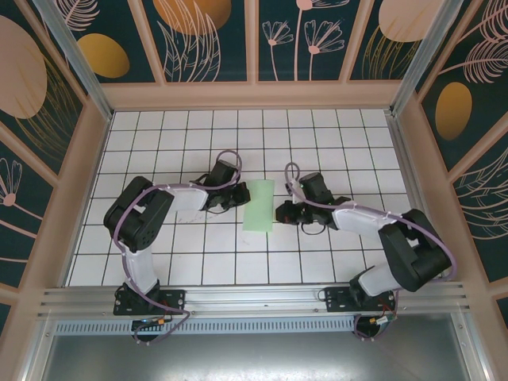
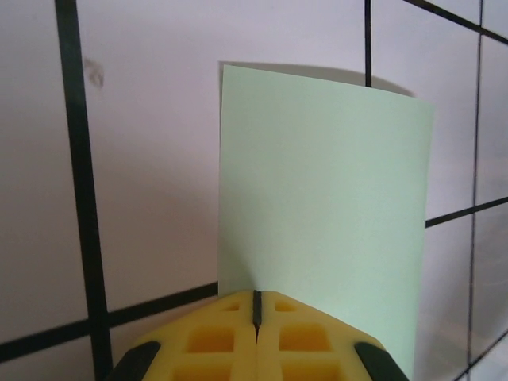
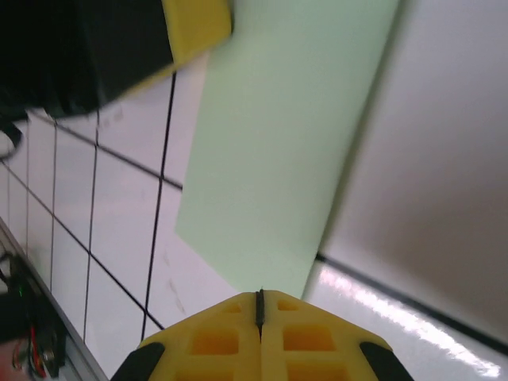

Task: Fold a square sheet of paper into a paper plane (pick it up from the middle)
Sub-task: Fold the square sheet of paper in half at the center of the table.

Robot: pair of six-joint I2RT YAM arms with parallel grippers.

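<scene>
Against the paper: left end effector, right end effector (both closed).

We see the sheet of paper as thin, smooth and matt, lying on a table of glossy white tiles that throw back the light. The left gripper and the right gripper end in dull yellow plastic. The rail at the near edge looks like brushed metal.

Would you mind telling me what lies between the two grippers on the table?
The pale green sheet of paper, a narrow strip, lies between the left gripper and right gripper, as the top view shows.
</scene>
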